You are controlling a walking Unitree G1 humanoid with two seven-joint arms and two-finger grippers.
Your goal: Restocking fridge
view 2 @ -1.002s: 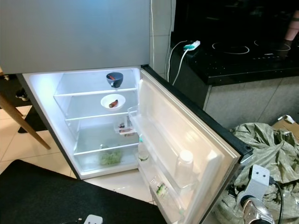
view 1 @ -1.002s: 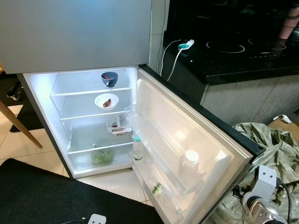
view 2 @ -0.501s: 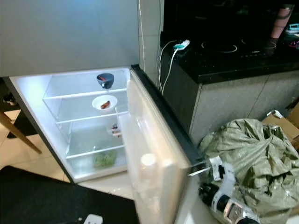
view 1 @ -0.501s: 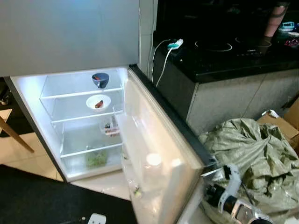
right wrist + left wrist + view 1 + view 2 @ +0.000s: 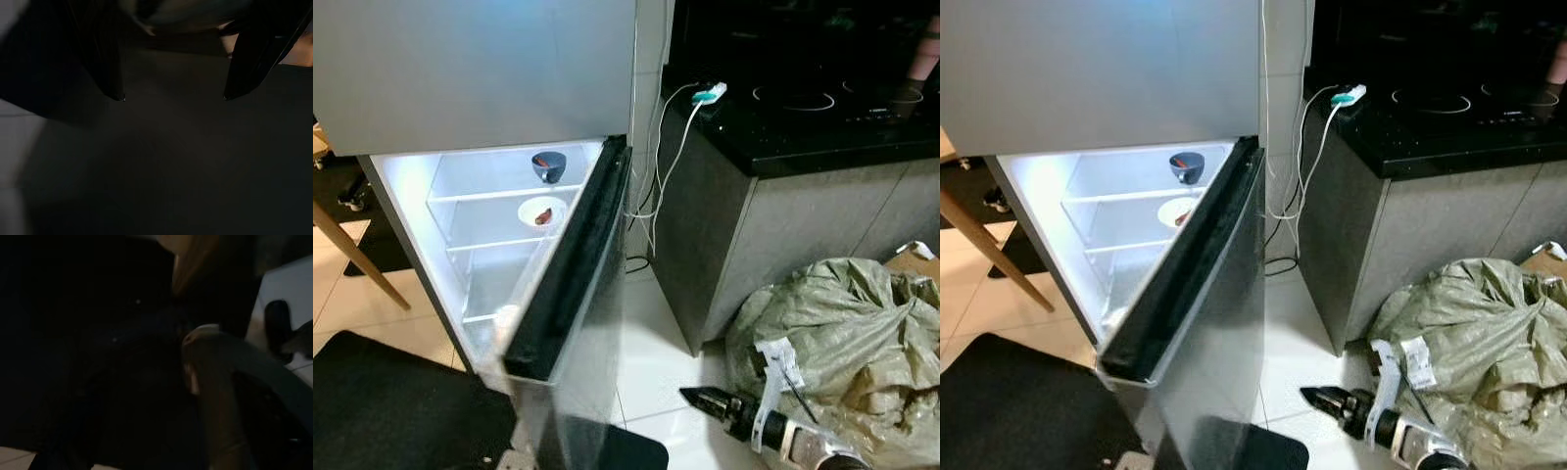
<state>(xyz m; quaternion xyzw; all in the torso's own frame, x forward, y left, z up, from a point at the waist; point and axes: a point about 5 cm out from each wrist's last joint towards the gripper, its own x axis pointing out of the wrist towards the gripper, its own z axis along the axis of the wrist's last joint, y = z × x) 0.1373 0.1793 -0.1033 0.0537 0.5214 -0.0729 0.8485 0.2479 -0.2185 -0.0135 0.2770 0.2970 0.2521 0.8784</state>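
While its lower grey fridge door stands partly ajar, the lit white fridge compartment holds a dark blue bowl on the top shelf and a white bowl on the shelf below. Right end effector: low, above the white tiled floor, beside a crumpled grey-green sack.

Right wrist view: black fingers spread apart, pinching nothing.

Left wrist view: very dark; left end effector state cannot be told.

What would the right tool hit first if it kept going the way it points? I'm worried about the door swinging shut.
Probably the fridge door's grey outer face: the right tool, fingers apart, points toward it low over the floor. Depth is unclear.
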